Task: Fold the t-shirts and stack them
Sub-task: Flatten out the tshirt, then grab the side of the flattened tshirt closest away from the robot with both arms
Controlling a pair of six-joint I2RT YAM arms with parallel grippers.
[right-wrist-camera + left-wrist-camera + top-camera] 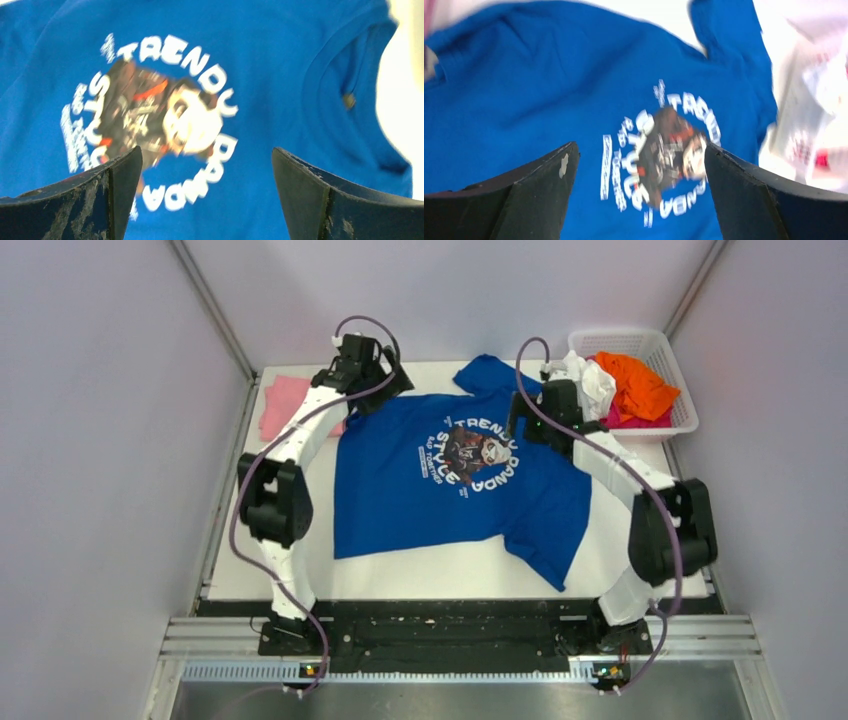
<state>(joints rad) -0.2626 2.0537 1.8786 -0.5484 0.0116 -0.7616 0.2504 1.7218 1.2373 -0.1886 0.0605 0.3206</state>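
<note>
A royal blue t-shirt (400,490) with a round white-lettered cartoon print lies spread print-up on the white table (420,572). It fills the left wrist view (549,90) and the right wrist view (280,70). My left gripper (392,388) is open and empty above the shirt's far edge, toward the left hem corner. My right gripper (520,420) is open and empty above the shirt's far right side, near the print. A folded pink t-shirt (282,405) lies at the far left. Orange (634,385), white (592,378) and magenta tees sit in the basket.
A white plastic mesh basket (668,352) stands at the far right corner. Grey walls close in the table on the left, back and right. A black rail runs along the near edge by the arm bases.
</note>
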